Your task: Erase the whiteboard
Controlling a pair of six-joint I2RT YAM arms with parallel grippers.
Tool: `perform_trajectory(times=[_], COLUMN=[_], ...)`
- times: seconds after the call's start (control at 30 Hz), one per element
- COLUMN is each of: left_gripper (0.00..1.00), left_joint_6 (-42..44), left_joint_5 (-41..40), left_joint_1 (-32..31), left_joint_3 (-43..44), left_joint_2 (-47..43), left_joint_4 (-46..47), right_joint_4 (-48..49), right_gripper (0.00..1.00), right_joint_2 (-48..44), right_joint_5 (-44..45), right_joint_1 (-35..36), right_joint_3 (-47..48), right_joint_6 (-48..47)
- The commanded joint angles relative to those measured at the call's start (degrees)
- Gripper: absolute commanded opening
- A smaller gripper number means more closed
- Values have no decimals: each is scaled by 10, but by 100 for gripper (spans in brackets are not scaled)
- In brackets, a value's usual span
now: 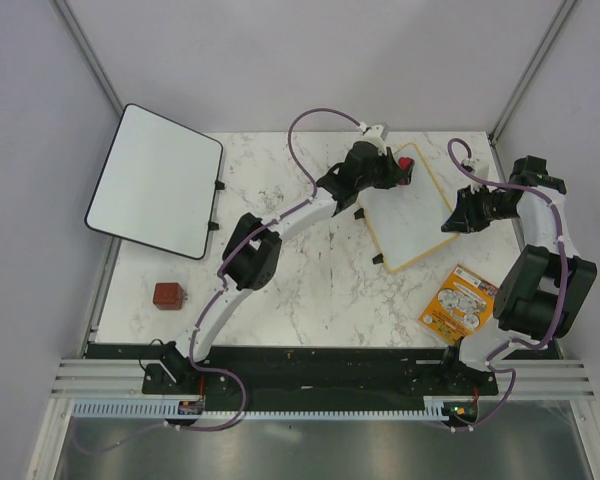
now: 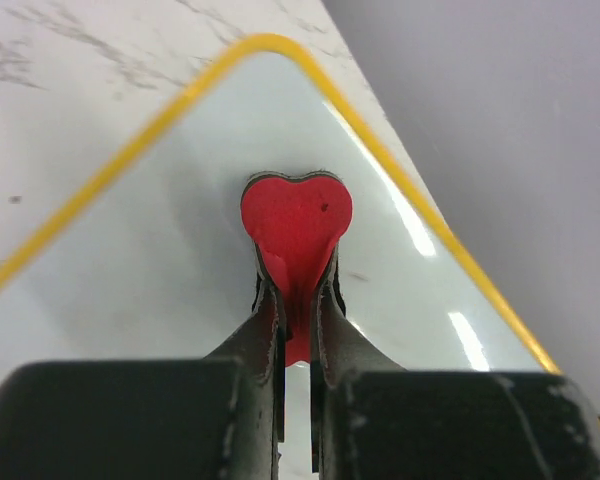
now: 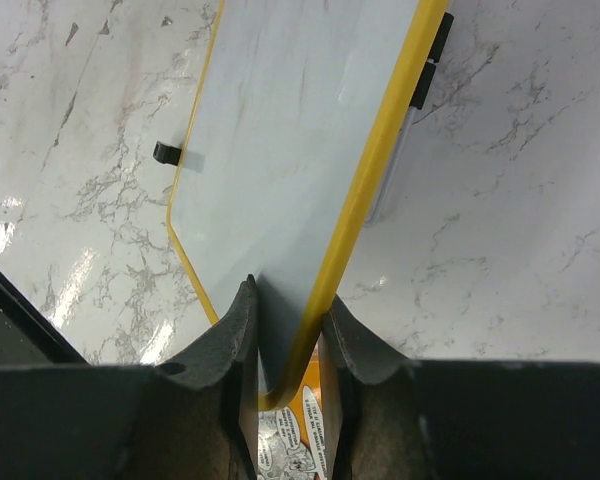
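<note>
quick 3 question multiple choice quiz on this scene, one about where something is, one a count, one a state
1. Where is the red heart eraser?
A. over the whiteboard, held in the left gripper
B. in a drawer
C. on a shelf

2. How many boards show in the top view?
A. one
B. two
C. four

3. How is the right gripper?
A. wide open in the air
B. shut on nothing
C. shut on the whiteboard's yellow edge

Key: 1 A, as the left wrist view shows the heart between the fingers with the yellow-framed white surface behind it. 2 B, the whiteboard plus the larger black-framed board at the far left. 3 C, as the right wrist view shows the frame's corner clamped between both fingers.
</note>
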Motion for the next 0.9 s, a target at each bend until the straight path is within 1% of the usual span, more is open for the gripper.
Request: perform_trajectory(times=[0.0,0.13,0.2,0.27,0.33,0.37,0.47,0.6,0.7,0.83,0.87], left_gripper=[2,2,2,2,2,2,2,2,2,2,2], left_joint_6=[-31,-20,2,28,65,77,97,116,119,103,96], left_joint_5=[-22,60,79,86,92,94,101,120,108,51,47], left_joint_1=[28,21,2,-26,-44,-63,-92,-114,-120,-107,-93], left_joint_3=[2,5,-32,-79,-102,-116,-123,-144,-173,-171,-172], left_joint_2=[60,57,42,7,-13,-29,-44,-61,-74,-65,-63], left_joint_4=[-66,-58,-27,10,31,32,21,21,33,1,-10], right_joint_4=[-24,-24,-24,-24,-24,-24,-24,-24,-25,-25,-24], right_gripper=[0,0,0,0,0,0,0,0,0,0,0], right_joint_2=[-3,-3,-1,0,0,1,3,2,2,2,0], right_joint_5=[5,4,1,-1,-1,0,0,-2,2,2,3], right_joint_1=[28,28,28,28,28,28,28,28,28,28,28], right_joint_3=[10,12,12,12,10,10,16,20,18,14,12], right_joint_6=[-97,-97,-97,-96,-96,-97,-92,-91,-92,-94,-94])
